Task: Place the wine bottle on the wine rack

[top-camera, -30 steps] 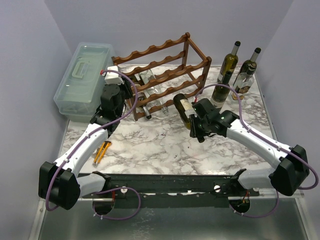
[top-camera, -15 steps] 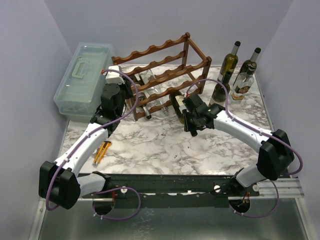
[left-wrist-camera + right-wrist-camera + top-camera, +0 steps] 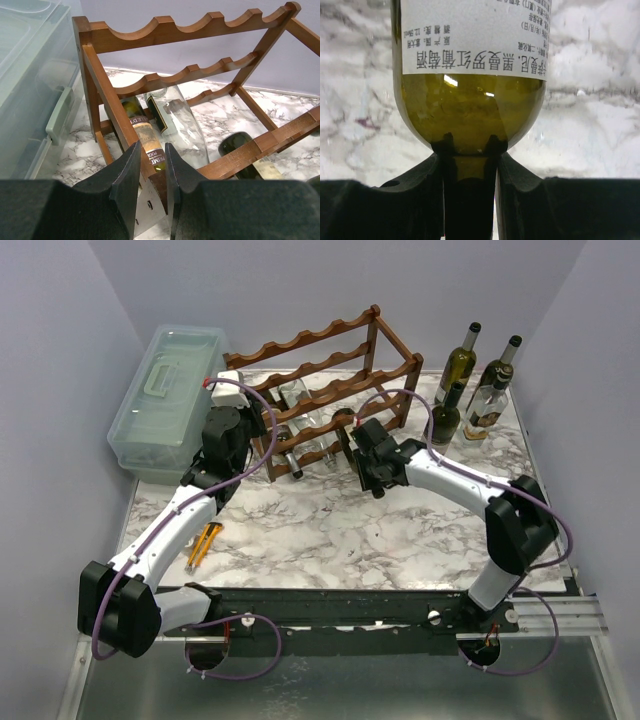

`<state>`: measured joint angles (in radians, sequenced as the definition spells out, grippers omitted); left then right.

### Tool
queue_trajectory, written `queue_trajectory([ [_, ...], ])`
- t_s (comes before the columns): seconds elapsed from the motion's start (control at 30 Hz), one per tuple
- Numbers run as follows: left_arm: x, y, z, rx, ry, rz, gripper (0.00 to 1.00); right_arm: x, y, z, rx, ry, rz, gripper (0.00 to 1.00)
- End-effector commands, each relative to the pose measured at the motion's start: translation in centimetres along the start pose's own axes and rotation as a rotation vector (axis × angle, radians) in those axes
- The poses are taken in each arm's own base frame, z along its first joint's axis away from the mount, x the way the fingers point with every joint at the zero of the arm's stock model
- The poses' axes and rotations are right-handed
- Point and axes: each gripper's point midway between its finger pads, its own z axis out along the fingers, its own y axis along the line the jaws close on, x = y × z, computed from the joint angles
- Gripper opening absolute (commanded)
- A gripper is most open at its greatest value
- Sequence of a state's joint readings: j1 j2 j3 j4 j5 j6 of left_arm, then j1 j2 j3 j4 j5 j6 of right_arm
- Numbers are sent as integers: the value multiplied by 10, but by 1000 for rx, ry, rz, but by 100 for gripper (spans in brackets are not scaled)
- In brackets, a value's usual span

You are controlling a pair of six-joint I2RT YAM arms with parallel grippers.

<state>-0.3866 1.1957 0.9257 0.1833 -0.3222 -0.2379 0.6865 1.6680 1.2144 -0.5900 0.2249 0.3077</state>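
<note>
The dark reddish-brown wine rack (image 3: 320, 370) stands at the back of the marble table. My left gripper (image 3: 151, 150) is shut on its front left post (image 3: 107, 100); from above, this gripper (image 3: 258, 427) sits at the rack's left end. My right gripper (image 3: 470, 142) is shut on the neck of the olive-green wine bottle (image 3: 470, 100), which carries a white label. In the top view the right gripper (image 3: 362, 445) holds the wine bottle lying, pushed base first into the rack's lower tier. Its dark body (image 3: 245, 150) rests behind the lower front rail.
A clear bottle (image 3: 180, 125) and a dark labelled bottle (image 3: 142, 130) lie in the rack. Four bottles (image 3: 458, 365) stand at the back right. A pale green plastic box (image 3: 165, 400) is at the back left. A yellow tool (image 3: 203, 543) lies by the left arm.
My right arm has pushed the wine bottle further into the rack's lower tier. The left gripper has closed on the rack's post.
</note>
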Motion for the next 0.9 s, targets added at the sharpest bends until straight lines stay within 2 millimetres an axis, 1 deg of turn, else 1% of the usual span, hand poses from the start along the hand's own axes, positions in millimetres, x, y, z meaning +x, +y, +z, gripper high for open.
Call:
queue_trajectory([
  [0.0, 9, -4, 1, 12, 43, 30, 27, -70, 13, 10, 1, -190, -33, 1],
  [0.13, 8, -6, -1, 18, 40, 31, 27, -77, 4, 28, 66, -161, -77, 1],
  [0.27, 8, -8, -2, 21, 39, 32, 27, -83, -15, 44, 138, -139, -84, 1],
  [0.33, 8, -8, -2, 22, 39, 35, 27, -86, -20, 48, 133, -139, -70, 2],
  [0.37, 8, -8, -2, 22, 39, 35, 27, -88, -20, 50, 124, -147, -65, 7],
  [0.43, 8, -9, -2, 25, 39, 33, 27, -89, -18, 53, 114, -153, -67, 22],
  [0.47, 8, -9, -2, 26, 40, 32, 27, -89, -17, 55, 108, -150, -68, 26],
  [0.57, 10, -9, -1, 25, 45, 33, 27, -82, -15, 59, 100, -108, -71, 50],
  [0.63, 10, -10, -1, 28, 46, 33, 27, -78, -15, 56, 99, -98, -68, 60],
  [0.73, 11, -11, -1, 34, 50, 28, 27, -70, -19, 47, 97, -95, -61, 70],
  [0.8, 13, -12, 0, 36, 53, 26, 27, -63, -22, 39, 100, -86, -57, 74],
  [0.87, 13, -12, 0, 39, 55, 25, 27, -55, -26, 31, 107, -73, -53, 74],
])
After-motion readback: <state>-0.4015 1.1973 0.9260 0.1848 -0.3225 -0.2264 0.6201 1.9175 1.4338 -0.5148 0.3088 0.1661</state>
